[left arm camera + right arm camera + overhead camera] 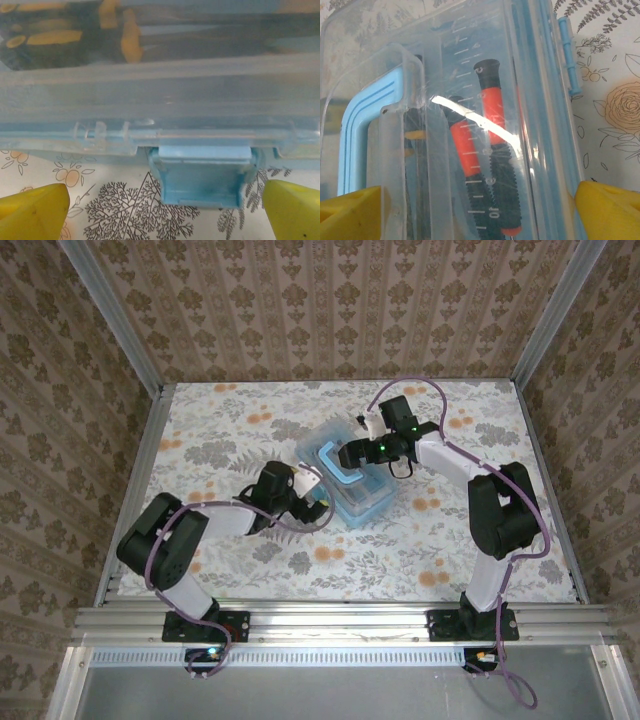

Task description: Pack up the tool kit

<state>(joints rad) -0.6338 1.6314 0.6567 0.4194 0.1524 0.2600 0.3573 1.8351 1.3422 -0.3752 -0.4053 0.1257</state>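
Damask-papered walls on three sides, a metal rail (340,620) along the near edge, and a floral-printed bench (230,430) between. Near mid-bench, a little right of centre: tool kit case (362,502), translucent light blue, lid down, darker blue handle (362,130) on top. Holds two red-black screwdrivers (492,115) side by side under the ruled lid, plus yellow-black tool handles (50,37) blurred behind the side wall. Left gripper (315,490) just beside the case's near-left side, released, yellow fingers (35,210) spread wide with the blue latch (200,175) between them and clear of both. Right gripper (350,453) directly over the lid, fingers (607,210) far apart at either side of the case top; impossible to tell whether pressing on it or free. Purple cable (410,385) looping above the right arm. Blue hinge clip (568,55) on the case's far edge, bare floral print beyond.
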